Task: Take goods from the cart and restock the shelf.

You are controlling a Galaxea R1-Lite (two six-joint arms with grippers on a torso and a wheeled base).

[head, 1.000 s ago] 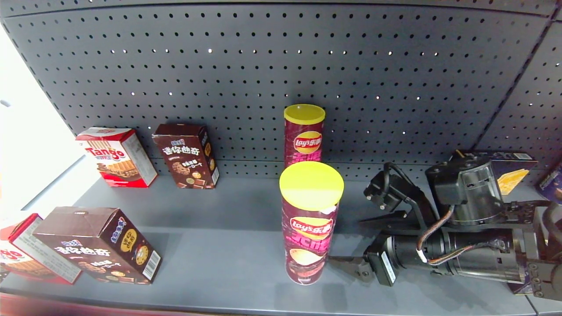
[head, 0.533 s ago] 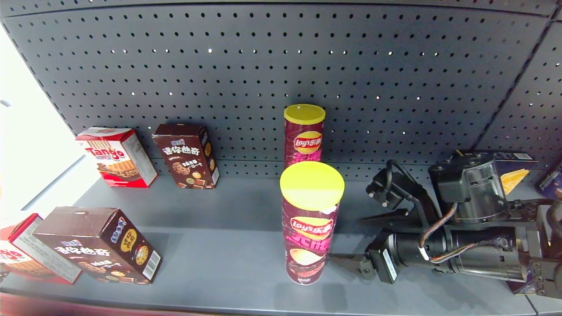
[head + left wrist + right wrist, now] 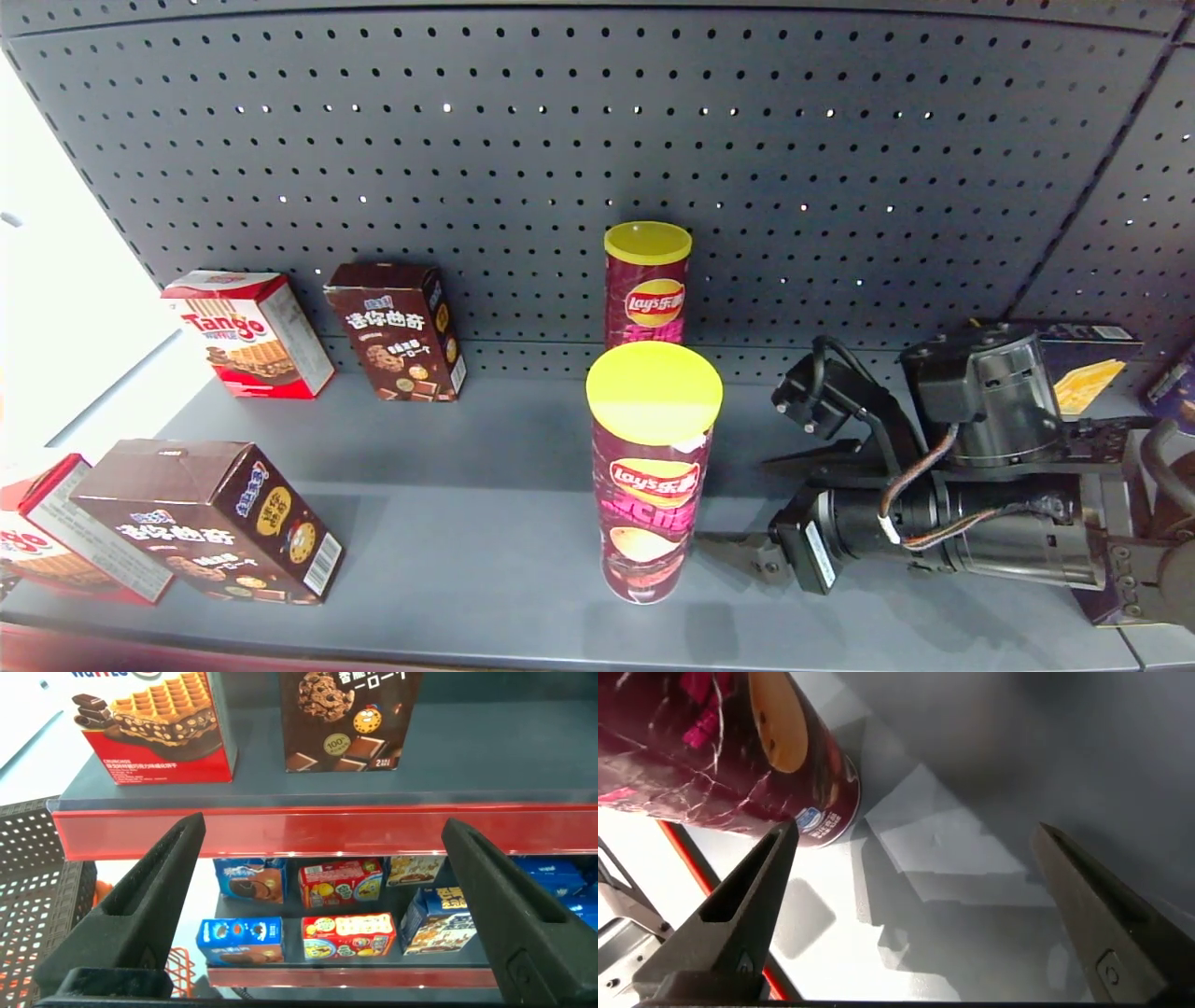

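Note:
Two maroon chips cans with yellow lids stand upright mid-shelf, the front can [image 3: 651,476] nearer the edge and the back can [image 3: 647,285] against the pegboard. My right gripper [image 3: 773,504] lies low over the shelf just right of the front can, open and holding nothing. Its nearer fingertip [image 3: 711,543] is close beside the can's base. In the right wrist view the can's bottom [image 3: 738,761] sits just beyond the open right gripper [image 3: 915,835]. My left gripper [image 3: 322,831] hangs open and holding nothing, in front of the shelf's red front edge [image 3: 318,821].
On the shelf's left are a red wafer box [image 3: 247,333], a brown cookie box [image 3: 397,329], and at the front another brown box [image 3: 210,523] and red box [image 3: 56,551]. A dark box [image 3: 1088,359] stands behind my right arm. Lower shelves [image 3: 336,924] hold snack boxes; a black basket [image 3: 37,887] is beside them.
The front can has shifted slightly to the left. My right gripper drew back a little, then came left and slightly up, still open.

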